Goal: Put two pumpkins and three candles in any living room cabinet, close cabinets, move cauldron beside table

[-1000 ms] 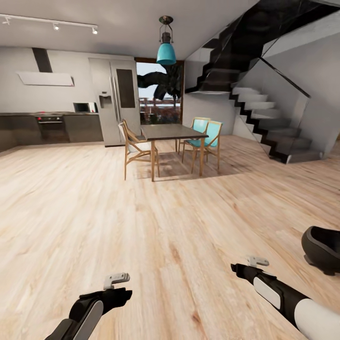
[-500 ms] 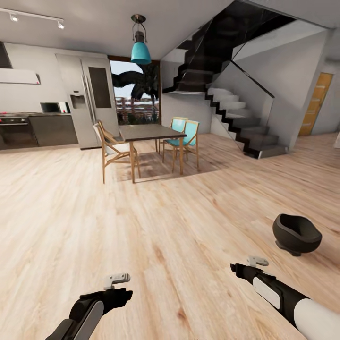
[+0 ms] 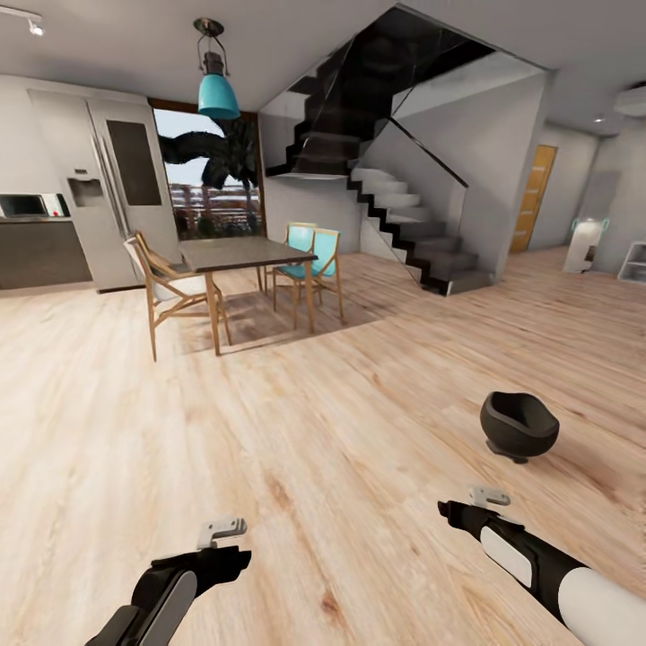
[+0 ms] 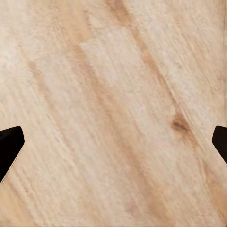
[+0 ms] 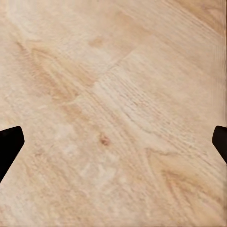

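Note:
The black round-bellied cauldron (image 3: 519, 423) stands on the plank floor, ahead and to the right of my right gripper (image 3: 489, 495) and well apart from it. My left gripper (image 3: 222, 531) hangs low over bare floor at the lower left. In the wrist views, the left gripper (image 4: 113, 146) and the right gripper (image 5: 113, 146) are both open, with dark fingertips at the picture edges and only floorboards between them. The pumpkins, candles, cabinet and the task's table are out of view.
A dining table (image 3: 242, 254) with wooden and teal chairs (image 3: 309, 260) stands ahead on the left, below a teal lamp (image 3: 218, 94). Behind it are a fridge (image 3: 112, 193) and a glass door. A dark staircase (image 3: 404, 224) rises at centre right.
The whole view has swung to the right, so the camera turned. The cauldron now sits further left in the picture and fully in frame. Both arms hold the same pose.

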Available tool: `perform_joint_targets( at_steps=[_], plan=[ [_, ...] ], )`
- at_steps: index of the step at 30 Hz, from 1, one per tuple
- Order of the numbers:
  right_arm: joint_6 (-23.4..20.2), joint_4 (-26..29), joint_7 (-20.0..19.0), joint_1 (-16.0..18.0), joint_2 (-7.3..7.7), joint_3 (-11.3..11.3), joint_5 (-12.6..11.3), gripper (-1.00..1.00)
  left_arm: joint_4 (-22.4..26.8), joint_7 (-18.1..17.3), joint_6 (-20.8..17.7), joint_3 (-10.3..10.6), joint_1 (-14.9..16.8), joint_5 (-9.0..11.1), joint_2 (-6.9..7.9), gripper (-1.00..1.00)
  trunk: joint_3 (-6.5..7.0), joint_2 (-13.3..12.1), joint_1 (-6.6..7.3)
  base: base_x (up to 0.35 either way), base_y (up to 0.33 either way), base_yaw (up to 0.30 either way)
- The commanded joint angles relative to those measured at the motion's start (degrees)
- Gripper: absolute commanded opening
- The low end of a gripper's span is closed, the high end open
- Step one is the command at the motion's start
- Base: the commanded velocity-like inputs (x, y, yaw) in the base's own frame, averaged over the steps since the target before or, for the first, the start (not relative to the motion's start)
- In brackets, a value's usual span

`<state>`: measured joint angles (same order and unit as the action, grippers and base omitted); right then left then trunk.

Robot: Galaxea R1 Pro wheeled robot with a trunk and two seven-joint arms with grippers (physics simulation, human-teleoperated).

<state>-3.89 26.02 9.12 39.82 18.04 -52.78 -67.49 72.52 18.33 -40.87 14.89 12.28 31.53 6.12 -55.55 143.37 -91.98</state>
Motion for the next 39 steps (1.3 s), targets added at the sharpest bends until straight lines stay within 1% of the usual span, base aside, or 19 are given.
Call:
perform_joint_targets(
  at_steps=[1, 10, 14, 19, 24, 34, 39],
  plan=[
    [-0.15, 0.17, 0.46, 0.08, 0.06, -0.4, -0.27, 1.0, 0.08, 0.57, -0.05, 0.14, 0.03, 0.58, 0.05, 1.0, -0.06, 0.03, -0.01, 0.178, 0.167, -0.291],
    [0.02, 0.19, 0.26, 0.08, 0.11, -0.4, -0.16, 1.0, 0.08, 0.57, 0.0, 0.14, 0.03, 0.58, 0.11, 1.0, -0.17, 0.03, -0.01, 0.191, 0.167, -0.261],
    [2.97, -0.23, 0.22, 0.08, 0.13, -0.57, -0.2, 1.0, 0.08, 0.57, 0.0, 0.15, 0.03, 0.55, 0.12, 1.0, -0.2, 0.03, -0.01, 0.21, 0.17, -0.048],
    [3.92, -1.49, 0.2, 0.08, 0.09, -0.65, -0.1, 1.0, 0.08, 0.57, 0.0, 0.14, 0.03, 0.55, 0.12, 1.0, -0.21, 0.03, -0.01, 0.245, 0.127, -0.006],
    [3.9, -1.65, 0.2, 0.08, 0.07, -0.66, -0.04, 1.0, 0.08, 0.57, 0.0, 0.14, 0.03, 0.55, 0.12, 1.0, -0.21, 0.03, -0.01, 0.257, 0.144, -0.04],
    [3.52, -1.67, 0.12, 0.08, 0.11, -0.66, -0.08, 1.0, 0.08, 0.57, 0.0, 0.15, 0.03, 0.57, 0.12, 1.0, -0.21, 0.03, -0.01, 0.254, 0.211, -0.264],
    [3.51, -1.67, -1.54, 0.08, 0.15, -0.59, -0.14, 1.0, 0.08, 0.57, 0.0, 0.15, 0.03, 0.58, 0.12, 1.0, -0.3, 0.03, -0.01, 0.253, 0.219, -0.283]
  ],
)
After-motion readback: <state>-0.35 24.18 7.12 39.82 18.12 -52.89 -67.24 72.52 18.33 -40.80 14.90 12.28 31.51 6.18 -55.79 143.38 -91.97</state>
